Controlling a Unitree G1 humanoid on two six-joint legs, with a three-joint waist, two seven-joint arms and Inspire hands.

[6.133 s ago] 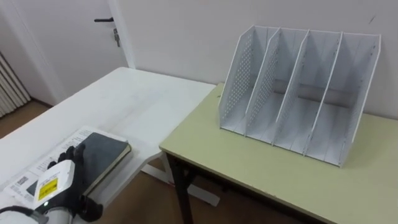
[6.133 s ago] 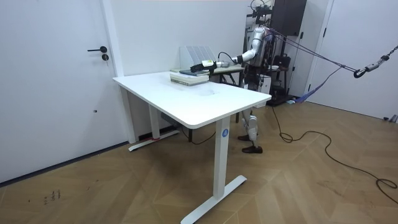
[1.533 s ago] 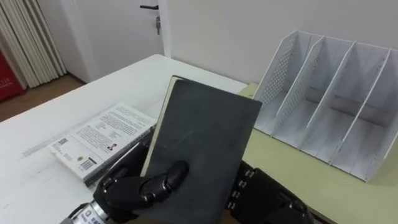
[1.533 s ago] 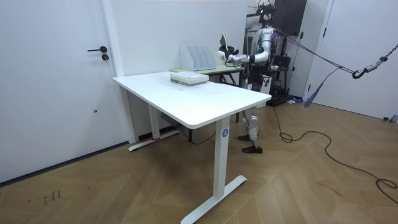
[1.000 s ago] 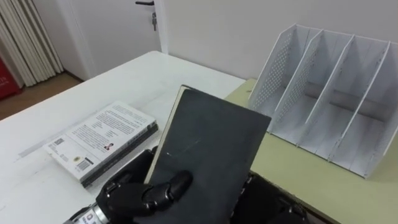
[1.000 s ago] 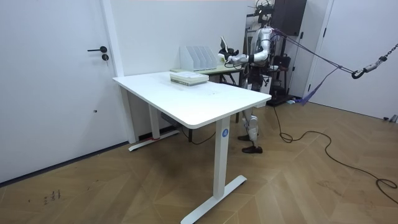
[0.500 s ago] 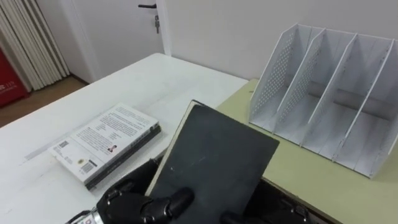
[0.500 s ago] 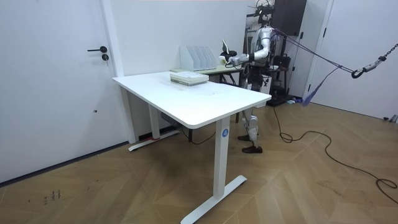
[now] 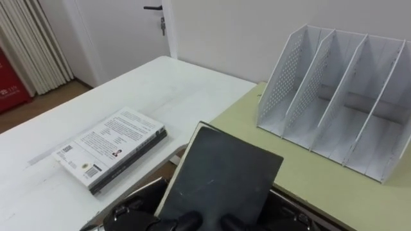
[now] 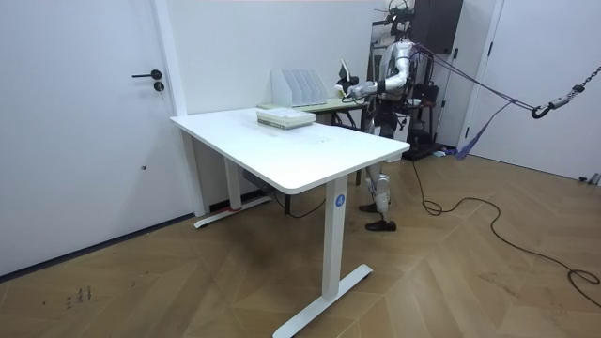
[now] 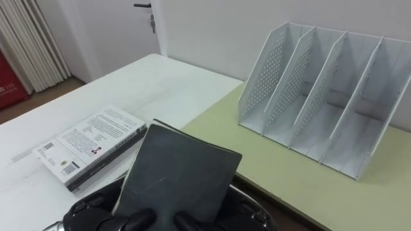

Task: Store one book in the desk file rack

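Note:
I hold a black book point(image 9: 221, 176) tilted in front of me, low in the eye views, over the gap between the two tables. My left hand point(image 9: 131, 213) is curled round its lower left side. My right hand point(image 9: 292, 215) grips its lower right, thumb on the cover. The white file rack point(image 9: 334, 96) stands empty on the green desk point(image 9: 257, 125), ahead and to the right of the book. In the room view I stand by the desk with the book point(image 10: 344, 69) raised next to the rack point(image 10: 299, 86).
A white-covered book point(image 9: 112, 147) lies on the white table point(image 9: 160, 83) to my left. A narrow gap separates that table from the green desk. Behind the rack is a wall, and a door point(image 9: 122, 25) lies at the far left.
The black book has risen off the white table and leans more upright. My right hand's fingers have closed onto it; my left hand keeps its grip.

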